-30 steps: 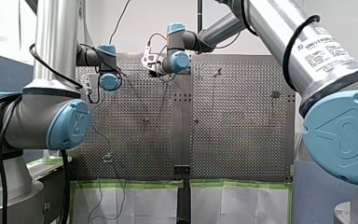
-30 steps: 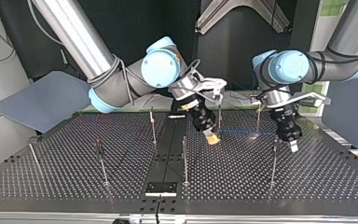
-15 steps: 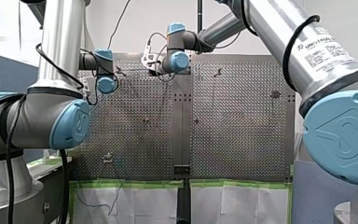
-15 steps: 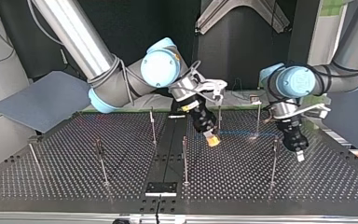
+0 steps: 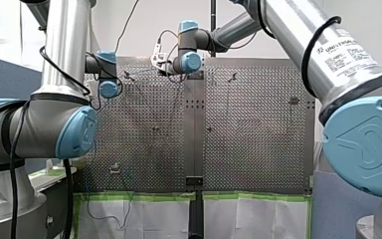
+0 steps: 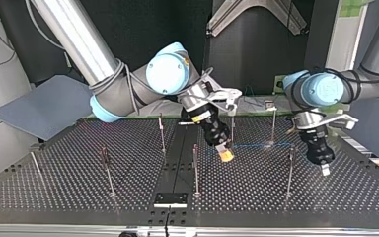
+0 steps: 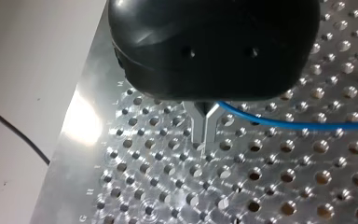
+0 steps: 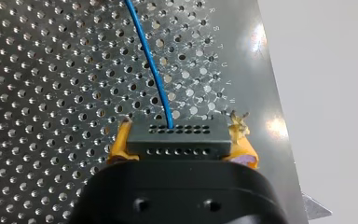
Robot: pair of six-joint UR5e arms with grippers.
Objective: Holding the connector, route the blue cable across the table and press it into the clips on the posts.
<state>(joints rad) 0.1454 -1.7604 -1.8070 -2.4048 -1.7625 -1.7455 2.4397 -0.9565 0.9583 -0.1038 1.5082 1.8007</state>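
In the right wrist view a black connector (image 8: 177,137) sits between my right gripper's (image 8: 182,147) yellow pads (image 8: 119,144), which are shut on it. The blue cable (image 8: 154,70) leaves the connector and runs ahead over the perforated table. In the top view my right gripper (image 6: 224,154) hangs low near the middle, and the blue cable (image 6: 256,146) stretches from it toward my left gripper (image 6: 324,170) at the view's right. In the left wrist view the metal fingers (image 7: 198,126) are shut, with the blue cable (image 7: 284,125) passing between them at their root.
Several thin posts stand on the table in the top view, among them post (image 6: 232,129) beside the right gripper, post (image 6: 273,123) and post (image 6: 290,170) near the left gripper. A black block (image 6: 170,199) sits at the near edge. The table's side edge (image 7: 70,154) lies beside the left gripper.
My left gripper has moved toward the top view's right and nearer that camera, drawing the cable along. My right gripper shifted slightly down in that view with the connector.
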